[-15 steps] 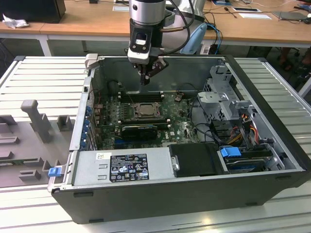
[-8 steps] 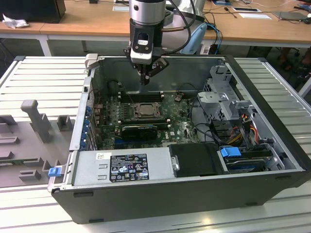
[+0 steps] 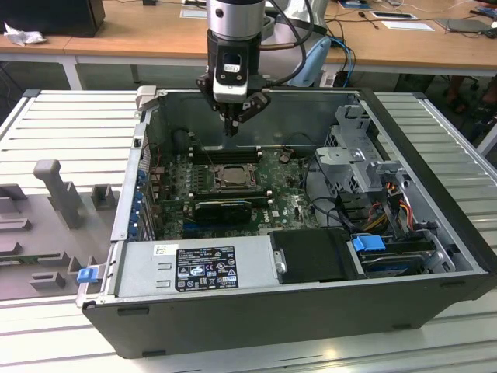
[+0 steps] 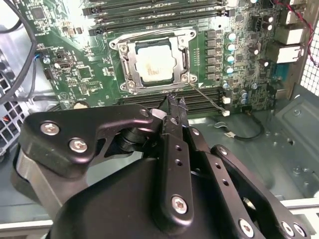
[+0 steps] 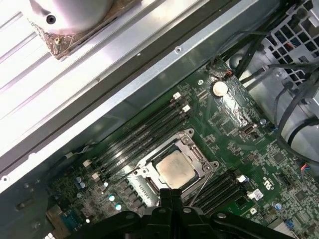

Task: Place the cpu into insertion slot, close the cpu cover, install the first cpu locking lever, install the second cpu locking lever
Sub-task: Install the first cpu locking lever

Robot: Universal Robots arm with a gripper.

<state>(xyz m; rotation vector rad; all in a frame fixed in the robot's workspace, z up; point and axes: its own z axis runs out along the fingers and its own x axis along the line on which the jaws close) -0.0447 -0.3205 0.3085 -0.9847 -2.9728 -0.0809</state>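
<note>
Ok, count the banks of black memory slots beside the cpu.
2. One bank runs along one side of the cpu; the other runs along the opposite side, next to the fingers, which hide part of it.

Long wooden desk (image 3: 147, 35) across the back, ribbed grey metal worktable (image 3: 70, 124) in front, papers (image 3: 404, 25) on the desk

A power supply box (image 3: 194, 268) sits inside the open computer case (image 3: 272, 318)

Seated cpu (image 4: 155, 66) fills insertion slot (image 4: 133, 62) — cpu cover (image 4: 185, 54) down.
</note>
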